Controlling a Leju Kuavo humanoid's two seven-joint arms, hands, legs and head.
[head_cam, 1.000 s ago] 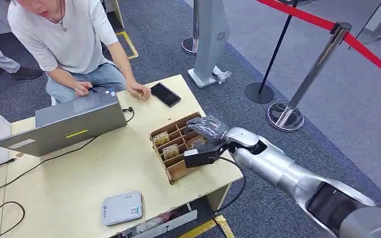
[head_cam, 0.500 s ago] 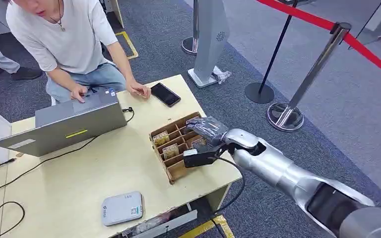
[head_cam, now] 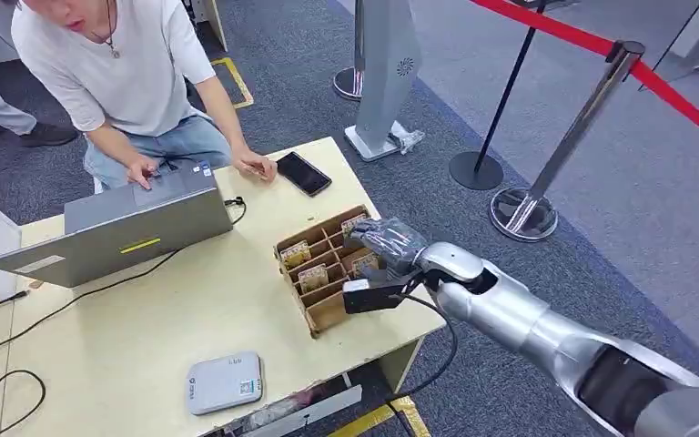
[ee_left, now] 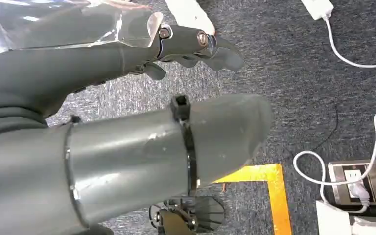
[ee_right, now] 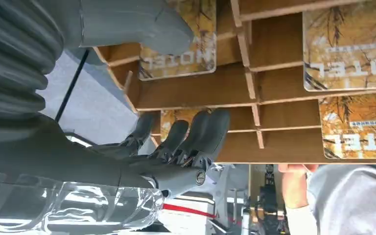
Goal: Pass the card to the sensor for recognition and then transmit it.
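Grey right hand [head_cam: 387,241] is over the brown slotted cardboard card box [head_cam: 314,314] on the bench, fingers apart, holding nothing; yellow printed hotel cards [ee_right: 350,46] sit in slots. The hand is drawing away. Left hand [ee_left: 127,117] hangs empty over carpet.

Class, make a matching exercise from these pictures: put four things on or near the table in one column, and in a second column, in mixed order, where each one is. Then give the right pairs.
Things:
1. phone
2. laptop
3. card box
4. right hand

Places:
A. over the card box at the table's right edge
B. on the table's far side, beside the person's hand
C. under the right hand, with cards standing in its slots
D. in front of the person, lid towards the robot

Pairs: 1-B, 2-D, 3-C, 4-A
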